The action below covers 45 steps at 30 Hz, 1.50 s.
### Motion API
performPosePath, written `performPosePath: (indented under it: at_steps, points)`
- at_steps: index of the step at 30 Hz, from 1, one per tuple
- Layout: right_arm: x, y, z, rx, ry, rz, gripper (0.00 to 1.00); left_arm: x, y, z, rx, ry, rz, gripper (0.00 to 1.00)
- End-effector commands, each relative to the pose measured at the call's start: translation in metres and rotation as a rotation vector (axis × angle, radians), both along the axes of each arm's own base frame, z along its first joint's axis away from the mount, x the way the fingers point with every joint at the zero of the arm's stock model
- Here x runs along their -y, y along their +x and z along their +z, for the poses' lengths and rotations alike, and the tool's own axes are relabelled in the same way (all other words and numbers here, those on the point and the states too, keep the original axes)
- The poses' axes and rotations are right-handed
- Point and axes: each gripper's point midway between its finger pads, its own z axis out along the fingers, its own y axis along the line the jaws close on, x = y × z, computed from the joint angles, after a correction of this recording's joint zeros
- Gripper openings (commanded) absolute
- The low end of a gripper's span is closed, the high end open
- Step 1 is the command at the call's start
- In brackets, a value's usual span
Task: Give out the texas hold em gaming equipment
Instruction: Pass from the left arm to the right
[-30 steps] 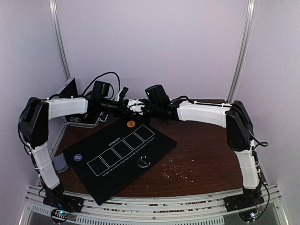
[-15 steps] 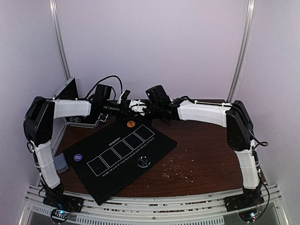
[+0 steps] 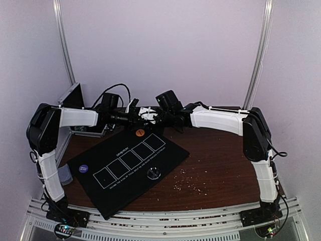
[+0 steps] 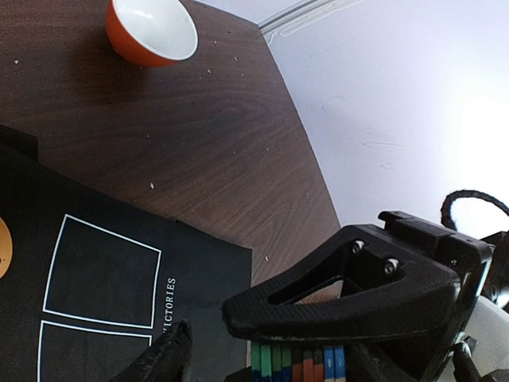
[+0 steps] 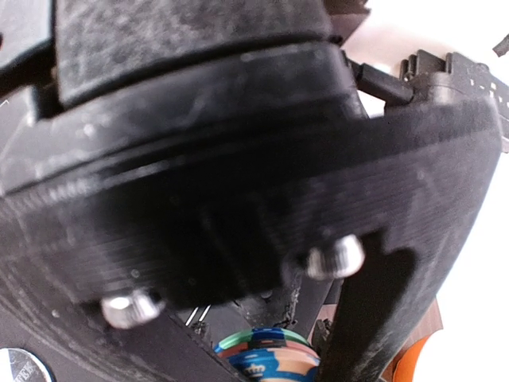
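A chip stack (image 4: 298, 364) is held above the far edge of the black mat (image 3: 125, 193), seemingly clamped edgewise by the right gripper (image 3: 152, 116). The left gripper (image 3: 131, 116) is spread, its visible finger (image 4: 163, 358) clear. With so slight a pinch, chips could be shed across the mat.

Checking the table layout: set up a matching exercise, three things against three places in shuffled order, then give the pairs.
1. white bowl with orange outside
2. orange round disc
3. purple round disc

A. far corner of the black five-box mat
B. left corner of the mat
C. on the bare brown wooden table, off the mat

Pairs: 1-C, 2-A, 3-B
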Motion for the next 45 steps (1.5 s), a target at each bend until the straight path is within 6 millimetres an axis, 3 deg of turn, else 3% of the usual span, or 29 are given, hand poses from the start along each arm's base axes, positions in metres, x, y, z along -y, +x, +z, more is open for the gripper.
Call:
performPosePath:
  at_steps: [1, 7, 17, 27, 35, 42, 45]
  points:
    - [-0.003, -0.009, 0.002, -0.034, -0.002, 0.029, 0.0, -0.007, 0.018, 0.023, 0.094, -0.055, 0.024, 0.66]
    - [-0.003, -0.005, 0.0, -0.048, 0.015, 0.02, 0.0, -0.015, 0.022, 0.019, 0.098, -0.019, 0.035, 0.74]
    - [-0.009, -0.002, -0.004, -0.06, 0.034, 0.024, 0.0, -0.013, 0.02, 0.014, 0.104, -0.029, -0.001, 0.74]
    - [-0.018, 0.006, -0.018, -0.084, 0.052, 0.001, 0.0, -0.014, 0.029, 0.026, 0.164, -0.036, 0.003, 0.84]
    - [-0.015, 0.016, -0.038, -0.121, 0.042, -0.034, 0.0, -0.068, 0.066, -0.005, 0.137, 0.13, 0.18, 0.85]
    - [-0.007, 0.024, -0.046, -0.127, 0.036, -0.06, 0.0, -0.096, 0.091, -0.015, 0.169, 0.241, 0.261, 0.84]
    - [-0.003, 0.025, -0.046, -0.127, 0.034, -0.064, 0.0, -0.116, 0.114, -0.042, 0.164, 0.405, 0.347, 0.79]
